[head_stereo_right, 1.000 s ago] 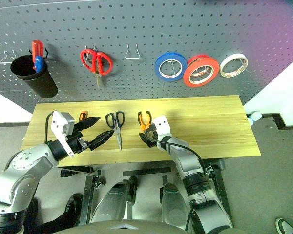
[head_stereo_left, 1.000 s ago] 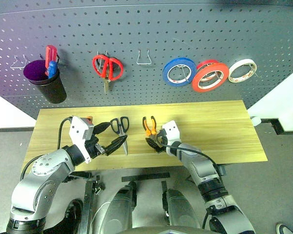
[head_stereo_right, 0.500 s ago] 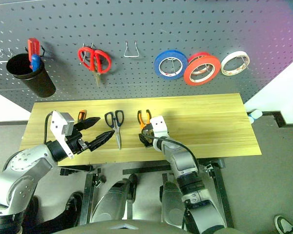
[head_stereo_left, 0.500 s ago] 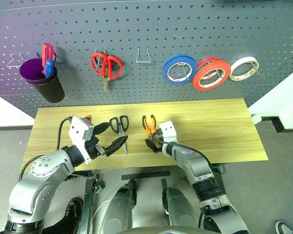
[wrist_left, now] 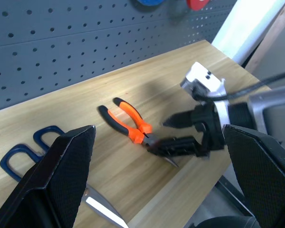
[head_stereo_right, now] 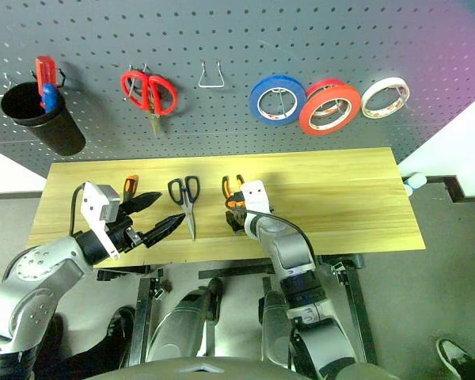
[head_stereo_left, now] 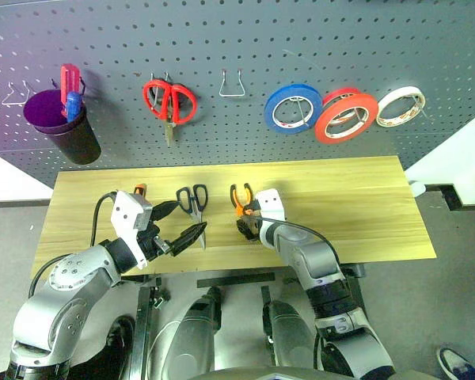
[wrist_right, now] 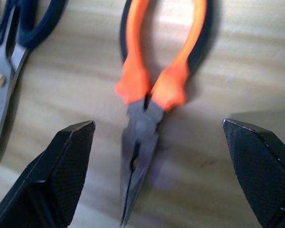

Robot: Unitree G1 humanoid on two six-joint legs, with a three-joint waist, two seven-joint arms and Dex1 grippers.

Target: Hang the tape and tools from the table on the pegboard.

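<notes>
Orange and black rubbery grips catch the eye first: the long-nosed pliers with their grey steel jaws [wrist_right: 147, 99] lie flat on the light yellow-brown plank table [head_stereo_left: 356, 206], handles toward the dark grey perforated pegboard [head_stereo_left: 245, 39], nose toward the table's near edge. The right gripper [wrist_left: 180, 130] hangs just over that nose, tilted downward, its two black fingers spread wide to either side of the tool and holding nothing, so I judge the pliers are the piece being picked up and the grasp is not yet made. What comes next, I think, calls for sinking until the pads bracket the narrow steel neck or the grips, then closing squarely so the smooth metal does not skid on the wood. The left gripper [head_stereo_left: 178, 223] waits beside it, level, equally wide open and empty, near the dark-handled scissors with bright pointed blades [head_stereo_left: 196, 207] and the thin orange-and-black screwdriver [head_stereo_right: 130, 188], both flat on the planks. The wide, thin orange-red tape ring [head_stereo_left: 347, 117] already hangs on the board, overlapping a smaller red-and-white ring, and one bare wire hook [head_stereo_left: 232, 85] stands free above the pliers.
</notes>
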